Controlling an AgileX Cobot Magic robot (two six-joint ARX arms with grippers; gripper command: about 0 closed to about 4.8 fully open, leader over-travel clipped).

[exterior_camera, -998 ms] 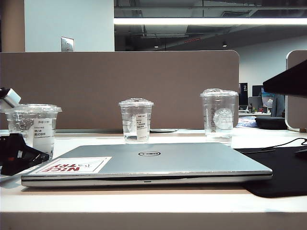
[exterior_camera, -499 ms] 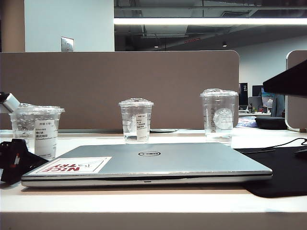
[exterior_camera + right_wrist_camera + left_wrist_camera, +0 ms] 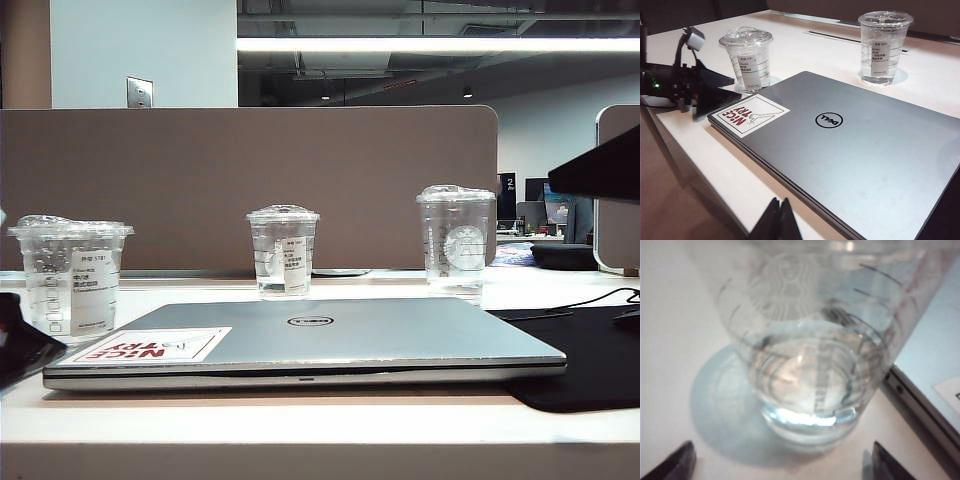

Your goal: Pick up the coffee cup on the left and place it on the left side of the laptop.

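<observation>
Coffee cup (image 3: 72,280) first: stood upright on the white table (image 3: 300,420), long axis vertical, wide lidded mouth up and narrow base down. Faced the exterior camera with its white label and checkbox column. Held clear liquid near the bottom in the left wrist view (image 3: 810,365). Sat just beside the left edge of the laptop (image 3: 330,340), near the corner with the red-and-white sticker; seemed to leave a narrow gap at the base.

Left gripper (image 3: 782,462): spread wide, dark fingertips low on either side of the cup's base and clear of it, clasping nothing. Showed at the exterior view's left edge (image 3: 20,340), beside the cup. Appeared again in the right wrist view (image 3: 705,90), level above the table, close to the cup (image 3: 747,60).

Right gripper (image 3: 777,220): fingers pressed together, empty, off the near edge of the laptop (image 3: 850,150).

Beyond the closed silver lid: narrower cup (image 3: 284,252) and tallest cup (image 3: 457,238), both upright and well apart. Black mat (image 3: 590,360) under the laptop's right corner. Brown partition (image 3: 250,180) along the table's far edge; past it, an office with a long ceiling light.
</observation>
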